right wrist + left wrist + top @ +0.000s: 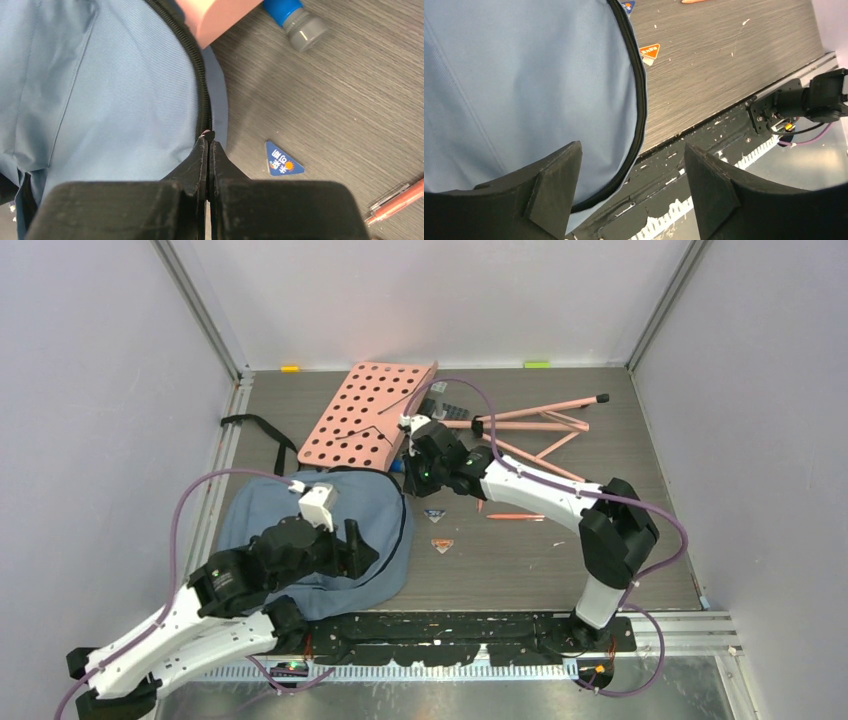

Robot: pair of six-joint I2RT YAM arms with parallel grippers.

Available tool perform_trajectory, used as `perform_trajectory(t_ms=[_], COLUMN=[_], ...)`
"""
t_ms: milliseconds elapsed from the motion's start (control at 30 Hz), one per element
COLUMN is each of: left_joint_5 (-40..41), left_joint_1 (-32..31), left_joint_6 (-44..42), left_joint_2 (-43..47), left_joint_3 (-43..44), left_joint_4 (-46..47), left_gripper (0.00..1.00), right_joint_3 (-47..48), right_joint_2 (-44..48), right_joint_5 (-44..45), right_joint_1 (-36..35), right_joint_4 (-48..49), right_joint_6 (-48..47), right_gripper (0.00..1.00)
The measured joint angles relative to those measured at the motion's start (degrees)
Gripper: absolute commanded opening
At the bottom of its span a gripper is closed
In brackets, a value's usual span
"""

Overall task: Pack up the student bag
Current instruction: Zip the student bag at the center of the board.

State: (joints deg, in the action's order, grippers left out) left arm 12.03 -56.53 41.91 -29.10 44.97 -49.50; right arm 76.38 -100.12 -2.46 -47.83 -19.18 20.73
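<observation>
Blue-grey fabric on the overhead: the soft, rounded student bag [255, 512] lies flat at the near left of the grey wood-grain table [560, 560]. Its long axis runs roughly left-right, and a black strap [258, 423] trails far-left.

Left wrist: the left gripper [631, 150] is spread and empty over the bag's near edge, probably poised to steady it.

Right wrist: the right gripper [207, 139] is clenched at the black zipper [200, 75], likely to open it. Can't tell if it has the pull.

Even light from above fills the overhead view. Shadows on the table [520, 560] are faint, and the metal strip [450, 692] along the bottom edge glares pale. In the wrist views the left gripper [631, 150] and right gripper [207, 137] sit slightly blurred at the bottom, while the student bag [100, 100] weave stays sharp.
</observation>
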Motion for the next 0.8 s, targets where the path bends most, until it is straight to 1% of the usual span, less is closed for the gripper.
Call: perform_trajectory(t_ms=[167, 300, 400, 467, 667, 733, 800], left_joint_5=[0.4, 1.1, 2.2, 3.3, 6.4, 6.4, 6.4], left_joint_1=[0.0, 0.0, 0.0, 0.0, 0.0, 0.0, 0.0], left_joint_6=[-1.9, -2.1, -1.6, -1.3, -0.8, -1.0, -1.8], left_joint_2=[-8.5, -14.4, -15.7, -16.0, -17.7, -19.2, -21.8], left_joint_3=[0.1, -0.2, -1.8, -3.3, -7.5, -7.7, -7.7], left_joint_4=[5.7, 11.7, 16.8, 20.0, 26.7, 28.0, 30.1], left_gripper=[0.84, 0.87, 0.88, 0.85, 0.81, 0.72, 0.66], right_joint_3=[-0.6, -1.8, -3.3, -4.0, -5.3, -5.5, -5.7], right_joint_2=[2.2, 3.7, 4.9, 5.5, 6.5, 6.6, 6.8], right_joint_5=[3.0, 4.2, 5.1, 5.7, 8.0, 8.9, 9.4], right_joint_1=[-3.2, -4.3, -4.3, -4.3, -4.2, -4.2, -4.2], right_joint_4=[0.0, 0.1, 0.1, 0.1, 0.3, 0.3, 0.3], right_joint_6=[0.0, 0.0, 0.0, 0.0, 0.2, 0.2, 0.2], right_gripper=[0.01, 0.00, 0.01, 0.00, 0.01, 0.01, 0.00])
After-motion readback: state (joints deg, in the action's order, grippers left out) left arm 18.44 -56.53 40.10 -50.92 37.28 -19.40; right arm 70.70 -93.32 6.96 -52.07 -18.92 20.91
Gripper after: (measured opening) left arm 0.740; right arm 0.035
